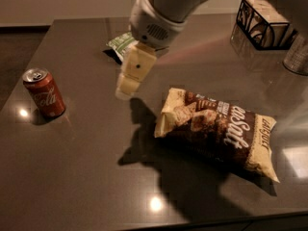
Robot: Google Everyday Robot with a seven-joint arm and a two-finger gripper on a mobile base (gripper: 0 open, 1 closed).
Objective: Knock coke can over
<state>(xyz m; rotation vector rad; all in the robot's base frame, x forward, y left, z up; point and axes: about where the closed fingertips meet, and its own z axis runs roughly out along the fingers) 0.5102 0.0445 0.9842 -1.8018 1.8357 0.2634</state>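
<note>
Coke can [43,93] stands upright at the far left of the bench [86,177], nothing touching it. End effector [123,91] hangs over mid-bench, well apart from the can, tip pointing down. It's open, though I can't tell how far, and I see nothing in it. To do this well I'd sweep left and hit the can high, near the rim, so it tips instead of sliding. Green bag [120,41] sits behind the arm, chip bag [216,129] off right, both out of the path

Coke can [44,94]: "Cola"; bag [216,131]: "Salt"
</note>
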